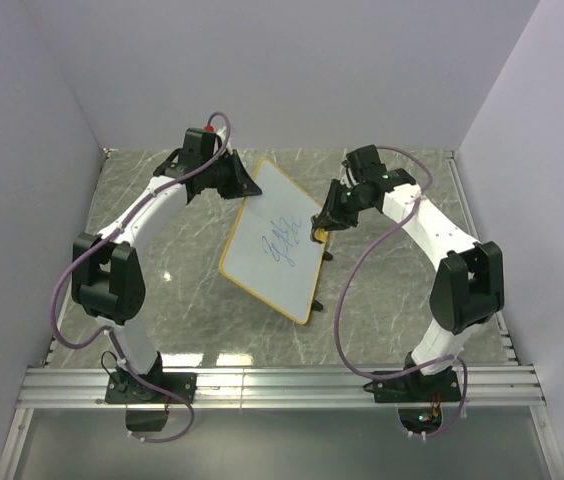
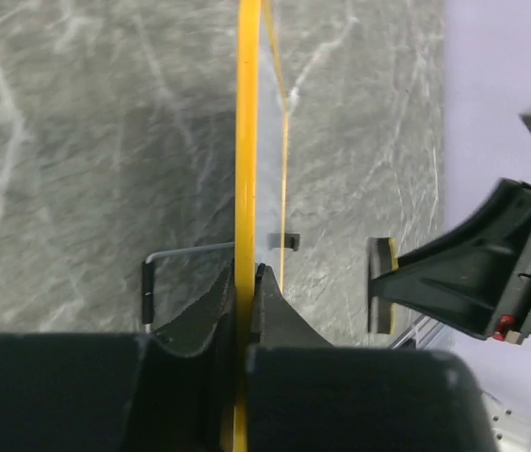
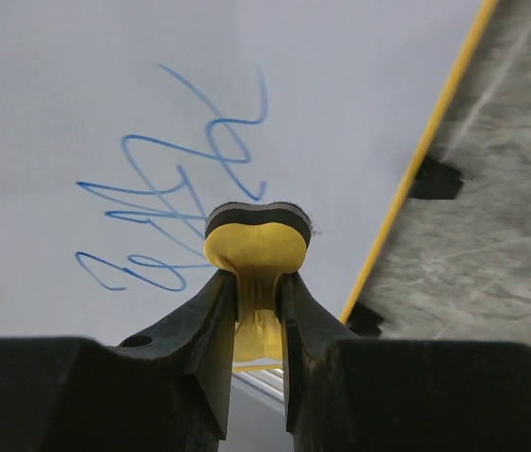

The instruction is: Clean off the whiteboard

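Both grips look set: left end effector (image 2: 245, 280) clamps the whiteboard (image 1: 260, 268) edge, right end effector (image 3: 258, 282) pinches the eraser (image 3: 257, 237); sweep it flat over the scribble (image 3: 173, 179).

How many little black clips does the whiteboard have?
2. Both sit on the whiteboard's yellow edge: the far clip higher up, and the near clip by the near corner. Others may be hidden.
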